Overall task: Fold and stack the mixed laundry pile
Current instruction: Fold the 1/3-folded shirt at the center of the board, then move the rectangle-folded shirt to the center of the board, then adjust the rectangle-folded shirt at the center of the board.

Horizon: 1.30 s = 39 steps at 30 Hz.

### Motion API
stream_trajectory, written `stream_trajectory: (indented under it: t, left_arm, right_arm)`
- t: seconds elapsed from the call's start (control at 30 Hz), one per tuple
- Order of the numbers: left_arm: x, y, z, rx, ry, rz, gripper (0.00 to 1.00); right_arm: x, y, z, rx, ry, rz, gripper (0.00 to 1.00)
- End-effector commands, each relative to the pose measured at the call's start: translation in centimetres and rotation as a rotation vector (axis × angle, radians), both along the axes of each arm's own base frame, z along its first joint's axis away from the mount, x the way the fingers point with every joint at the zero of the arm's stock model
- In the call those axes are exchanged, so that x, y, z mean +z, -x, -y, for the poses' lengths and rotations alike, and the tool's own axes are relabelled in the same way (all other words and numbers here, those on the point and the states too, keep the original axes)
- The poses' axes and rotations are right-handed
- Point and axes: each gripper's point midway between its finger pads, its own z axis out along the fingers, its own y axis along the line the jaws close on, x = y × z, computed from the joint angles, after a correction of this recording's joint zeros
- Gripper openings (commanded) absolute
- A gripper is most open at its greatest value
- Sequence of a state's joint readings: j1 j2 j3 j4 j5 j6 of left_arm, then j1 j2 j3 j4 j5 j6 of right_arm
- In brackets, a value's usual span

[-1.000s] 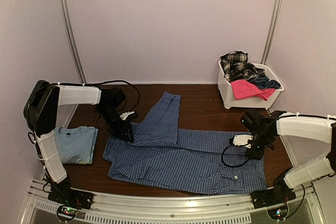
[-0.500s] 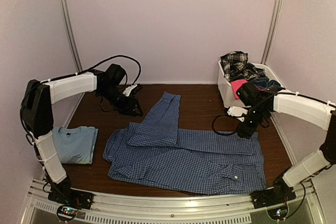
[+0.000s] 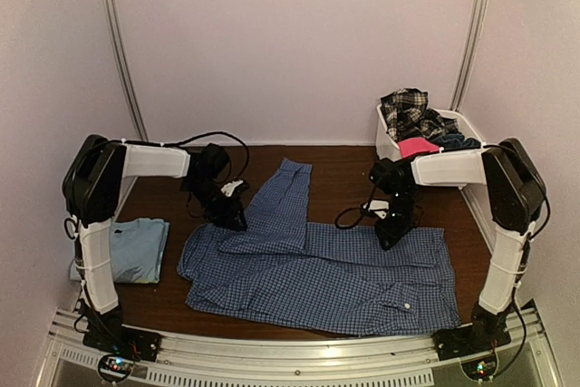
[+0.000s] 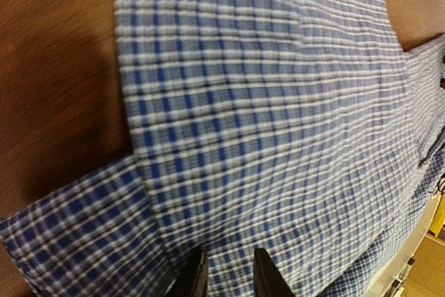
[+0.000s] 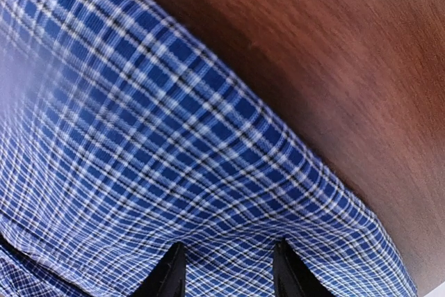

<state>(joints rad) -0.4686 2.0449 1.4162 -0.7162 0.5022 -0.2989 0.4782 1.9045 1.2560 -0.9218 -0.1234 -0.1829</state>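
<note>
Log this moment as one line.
blue check shirt: spread, sleeve folded in | left gripper: open over sleeve | right gripper: open over far edge | light blue T-shirt: folded, left side

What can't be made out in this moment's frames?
- Top view: the left gripper and right gripper are small and dark; whether they touch the blue check shirt is unclear.
- Wrist views: blurred close-ups of cloth; height above it is unreadable.
- White basket: its wall and the top garments hide anything lower.
- Light blue T-shirt: the left arm covers its left edge.
</note>
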Motion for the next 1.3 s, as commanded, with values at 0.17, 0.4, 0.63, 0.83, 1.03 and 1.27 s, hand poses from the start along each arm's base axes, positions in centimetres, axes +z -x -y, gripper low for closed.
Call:
stream_trajectory:
  t: [0.17,0.4,0.63,0.83,1.03,1.27]
  left_arm:
    - [-3.0,-2.0,-7.3,0.146,-0.121,-0.028,0.23]
    - [2.7,-5.7,-6.2,0.122,0.018,0.142,0.34]
    - [10.5,-14.7,-3.7,0.153,0.112,0.427,0.62]
    - [9.7,-22.0,-1.7,0.190,0.147,0.504,0.62]
    - [7.1,-25.6,-0.2,0.181,0.102,0.552,0.62]
    - [2.6,-25.0,0.9,0.115,-0.014,0.530,0.62]
  right_arm:
    - [-4.1,-4.2,-1.2,-0.038,0.068,0.014,0.42]
    - [-0.7,-6.9,-1.8,-0.042,0.051,0.080,0.43]
    - [8.9,-10.4,-0.8,-0.101,-0.087,0.393,0.48]
    - [18.6,-14.3,-0.3,-0.214,-0.293,0.767,0.56]
    - [24.9,-13.9,0.7,-0.251,-0.505,0.925,0.97]
    - [22.2,-14.3,1.2,-0.255,-0.456,0.768,0.91]
